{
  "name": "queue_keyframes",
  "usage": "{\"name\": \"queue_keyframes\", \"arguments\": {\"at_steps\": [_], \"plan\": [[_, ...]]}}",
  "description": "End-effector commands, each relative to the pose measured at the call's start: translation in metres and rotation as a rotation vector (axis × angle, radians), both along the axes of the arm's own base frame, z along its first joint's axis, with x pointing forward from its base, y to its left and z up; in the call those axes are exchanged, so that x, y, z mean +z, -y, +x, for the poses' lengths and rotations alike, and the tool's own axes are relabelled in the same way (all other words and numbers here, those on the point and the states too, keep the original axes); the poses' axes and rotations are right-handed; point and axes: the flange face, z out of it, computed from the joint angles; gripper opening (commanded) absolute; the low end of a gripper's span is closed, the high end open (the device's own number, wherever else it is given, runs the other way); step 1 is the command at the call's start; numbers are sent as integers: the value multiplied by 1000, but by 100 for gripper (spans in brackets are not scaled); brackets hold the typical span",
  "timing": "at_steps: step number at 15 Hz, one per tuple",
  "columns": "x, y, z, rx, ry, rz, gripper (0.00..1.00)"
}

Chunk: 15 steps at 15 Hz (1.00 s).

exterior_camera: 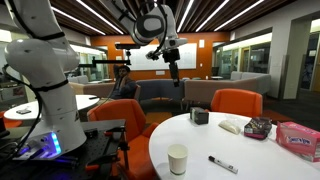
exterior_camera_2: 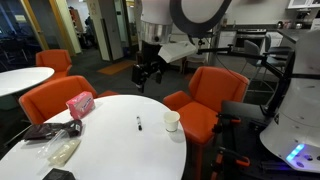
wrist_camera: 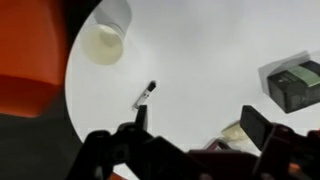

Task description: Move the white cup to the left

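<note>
Marker [exterior_camera: 222,164] (black) on round table [exterior_camera: 262,158]

Small plain cream-toned white cup [exterior_camera: 177,158], slightly tapered with a rolled rim, standing upright and open-mouthed, alone and untouched, close to the near edge of the round white table [exterior_camera: 215,140].
</note>
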Motion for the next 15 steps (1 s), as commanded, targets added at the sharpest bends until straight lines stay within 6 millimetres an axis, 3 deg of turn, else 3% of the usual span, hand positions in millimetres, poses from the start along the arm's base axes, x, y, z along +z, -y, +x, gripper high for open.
{"name": "queue_keyframes", "arguments": {"at_steps": [1, 9, 15], "plan": [[-33, 24, 16, -67, -43, -15, 100], [-141, 52, 57, -95, -132, -7, 100], [-200, 77, 73, -162, -209, -21, 100]]}}
